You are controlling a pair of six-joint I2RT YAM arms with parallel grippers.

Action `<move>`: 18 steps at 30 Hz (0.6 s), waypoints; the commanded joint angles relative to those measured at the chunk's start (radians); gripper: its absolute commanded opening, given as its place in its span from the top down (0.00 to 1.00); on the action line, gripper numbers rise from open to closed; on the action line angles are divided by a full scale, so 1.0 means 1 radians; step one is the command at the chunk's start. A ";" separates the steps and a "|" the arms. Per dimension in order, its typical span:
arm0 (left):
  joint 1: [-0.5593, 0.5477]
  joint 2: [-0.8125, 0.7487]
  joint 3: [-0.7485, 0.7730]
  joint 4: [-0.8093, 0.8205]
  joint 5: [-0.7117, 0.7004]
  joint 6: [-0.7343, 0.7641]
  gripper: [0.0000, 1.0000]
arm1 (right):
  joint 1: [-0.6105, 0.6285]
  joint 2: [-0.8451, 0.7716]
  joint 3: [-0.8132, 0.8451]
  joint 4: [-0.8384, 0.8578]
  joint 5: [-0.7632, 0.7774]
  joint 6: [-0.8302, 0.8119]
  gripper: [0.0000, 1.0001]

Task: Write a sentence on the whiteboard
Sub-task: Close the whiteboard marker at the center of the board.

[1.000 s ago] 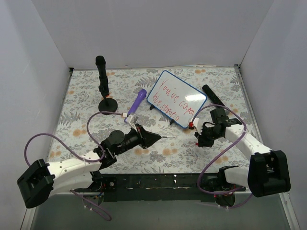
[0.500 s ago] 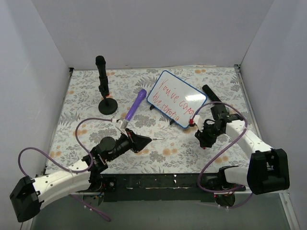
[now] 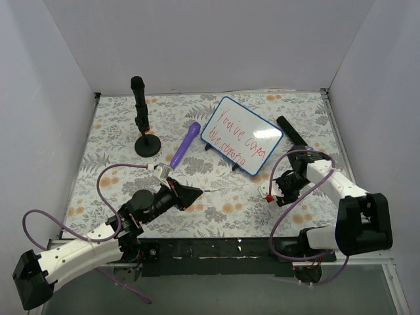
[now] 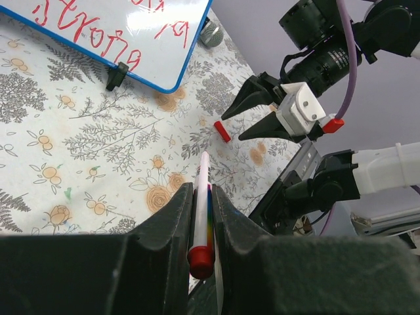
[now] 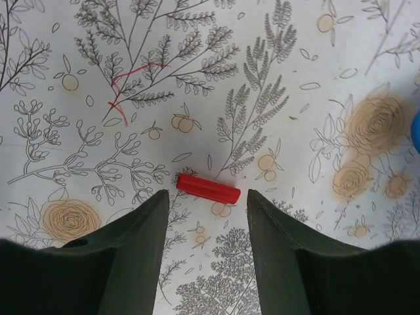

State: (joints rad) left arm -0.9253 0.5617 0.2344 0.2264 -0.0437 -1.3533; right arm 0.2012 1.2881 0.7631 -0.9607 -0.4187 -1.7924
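Writing (image 3: pixel 239 141) filled the whiteboard (image 3: pixel 256 126), so your left claw (image 4: pixel 200 193) clamped the pen (image 4: pixel 201 216) clear of it. Your right claw (image 5: pixel 207 210) gaped over the cap (image 5: pixel 208 188), probably for recapping.

The right gripper (image 5: pixel 207 195) has opened above a red cap (image 5: pixel 208 188) on the cloth (image 5: pixel 295 98); the left gripper (image 3: pixel 195 192) and its pen (image 4: pixel 202 197) retreated.
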 commanded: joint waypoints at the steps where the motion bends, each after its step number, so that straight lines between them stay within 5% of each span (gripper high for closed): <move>1: 0.003 -0.020 -0.006 -0.056 -0.035 0.013 1.00 | -0.002 0.065 0.031 -0.053 0.012 -0.314 0.44; 10: 0.005 0.012 0.006 -0.050 -0.039 0.017 1.00 | -0.002 0.149 -0.016 0.042 0.064 -0.392 0.48; 18: 0.003 0.027 -0.013 -0.006 -0.015 0.005 1.00 | -0.002 0.171 -0.042 0.122 0.089 -0.222 0.57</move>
State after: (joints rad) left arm -0.9253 0.5911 0.2344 0.1833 -0.0666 -1.3499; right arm 0.2012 1.4357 0.7547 -0.9165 -0.3607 -1.9629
